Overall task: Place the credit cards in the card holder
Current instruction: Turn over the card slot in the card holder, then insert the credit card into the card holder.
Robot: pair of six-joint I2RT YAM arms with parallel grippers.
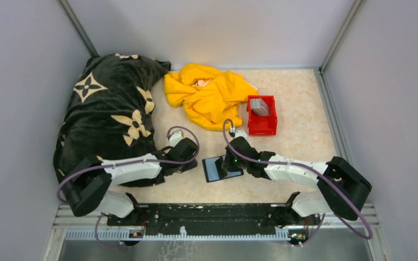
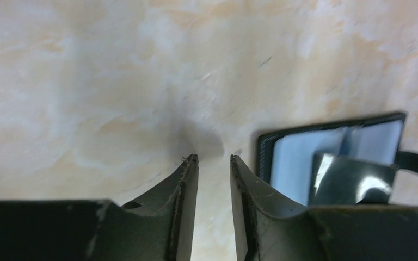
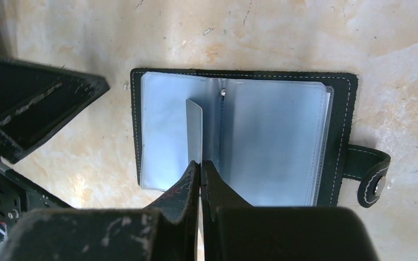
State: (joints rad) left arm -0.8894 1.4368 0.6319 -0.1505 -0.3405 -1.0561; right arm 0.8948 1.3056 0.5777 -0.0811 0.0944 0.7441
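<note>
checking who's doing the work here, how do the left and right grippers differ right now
The left gripper has its fingers apart and empty; the right gripper is shut on a credit card. The left is over bare table beside the card holder; the right is above its open sleeves. Both sit low, close to the card holder.

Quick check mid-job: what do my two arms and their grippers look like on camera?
The left arm and right arm have white link shells, black joints and a purple cable looped along each. A green light glows near the right wrist. The left gripper and right gripper are black, with tapering fingers scuffed pale.
</note>
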